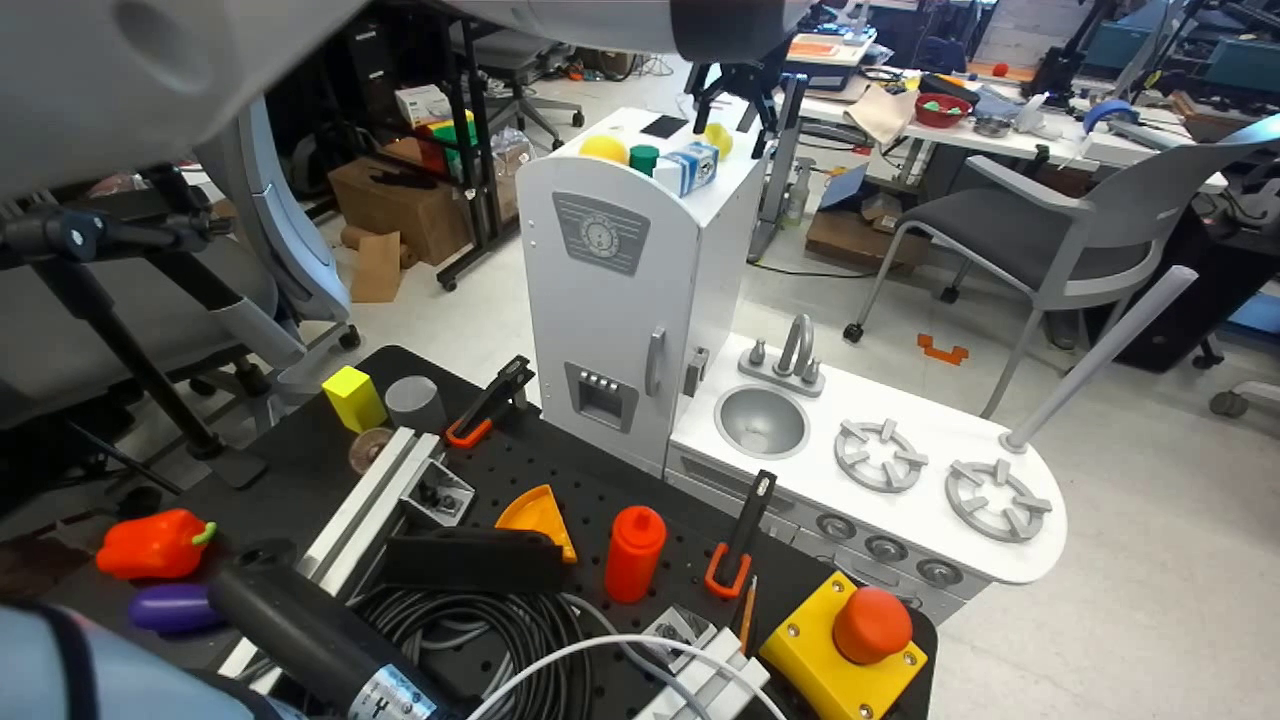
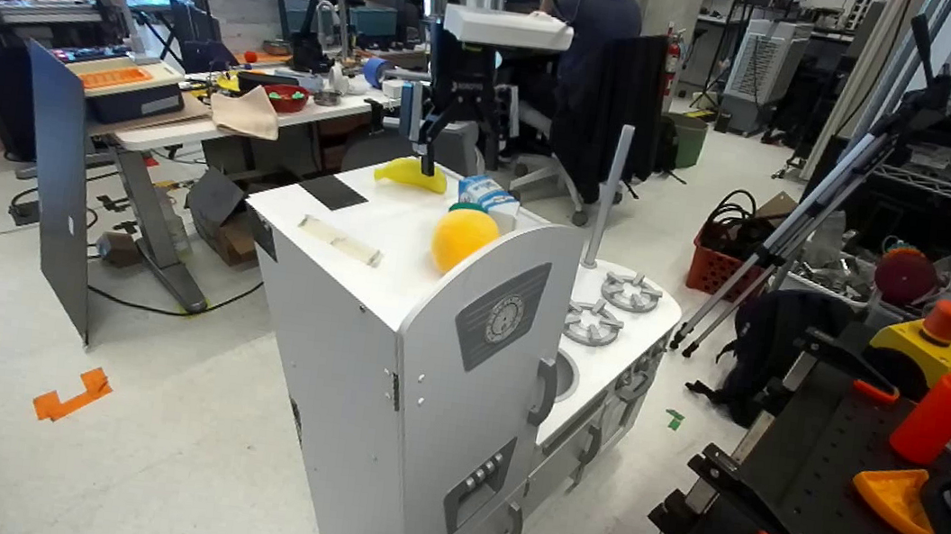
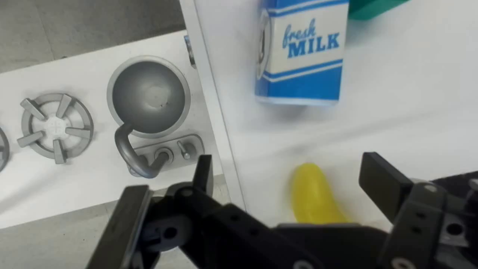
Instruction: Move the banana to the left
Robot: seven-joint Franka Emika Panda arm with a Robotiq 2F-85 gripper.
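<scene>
Atop the toy fridge (image 2: 360,398), banana (image 3: 313,196) lies near milk carton (image 3: 304,59). I've got the gripper (image 3: 289,170) spread at the banana.

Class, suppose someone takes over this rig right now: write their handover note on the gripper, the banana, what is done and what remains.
Gripper: jaws open, holding nothing.
Banana: on top of the white toy fridge, apart from the milk carton; in the wrist view it appears between the jaws.
Done: gripper is close to the banana; no grasp yet.
Remaining: probably close on the banana, move it left, release.
</scene>
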